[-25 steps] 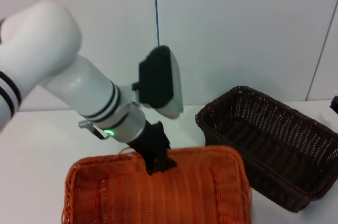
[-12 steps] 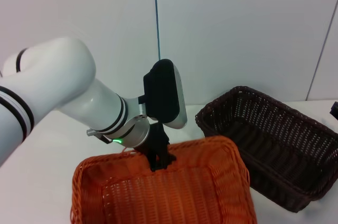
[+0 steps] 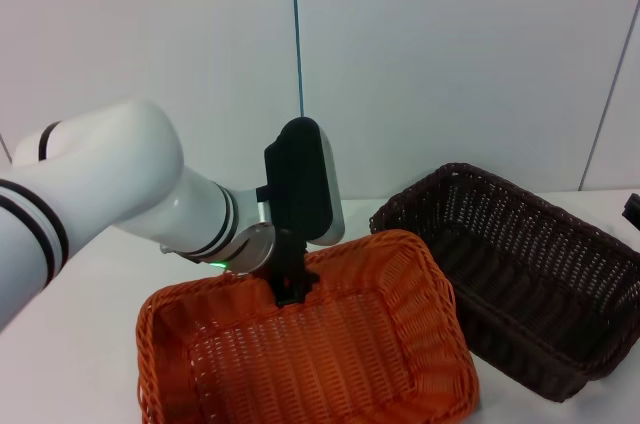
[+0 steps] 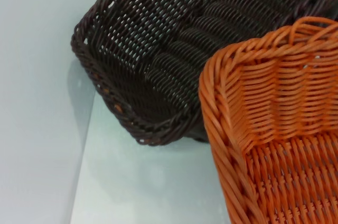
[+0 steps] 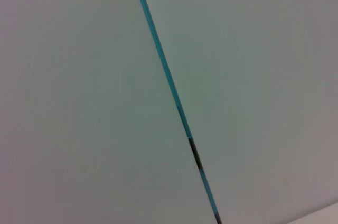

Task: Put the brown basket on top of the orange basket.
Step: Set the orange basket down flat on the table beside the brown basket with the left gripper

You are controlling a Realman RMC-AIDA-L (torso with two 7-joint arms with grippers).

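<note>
The orange basket [image 3: 330,364] is at the front middle of the white table. My left gripper [image 3: 291,290] is shut on the middle of its far rim, with dark fingers [image 3: 288,282] over the braid. The brown basket [image 3: 530,284] stands on the table to the right, its near-left corner close beside the orange basket's far right corner. In the left wrist view the orange basket's corner [image 4: 274,145] lies next to the brown basket [image 4: 174,49]. Of my right arm only a dark sliver [image 3: 633,206] shows at the right edge.
The white table [image 3: 80,274] runs back to a pale wall with a thin blue seam [image 3: 298,34]. The right wrist view shows only this wall and the seam [image 5: 169,81]. Bare table lies left of the orange basket.
My left arm has carried the orange basket away from me and slightly right. More of its inside shows, and its far right corner now sits close to the brown basket, which has not moved.
</note>
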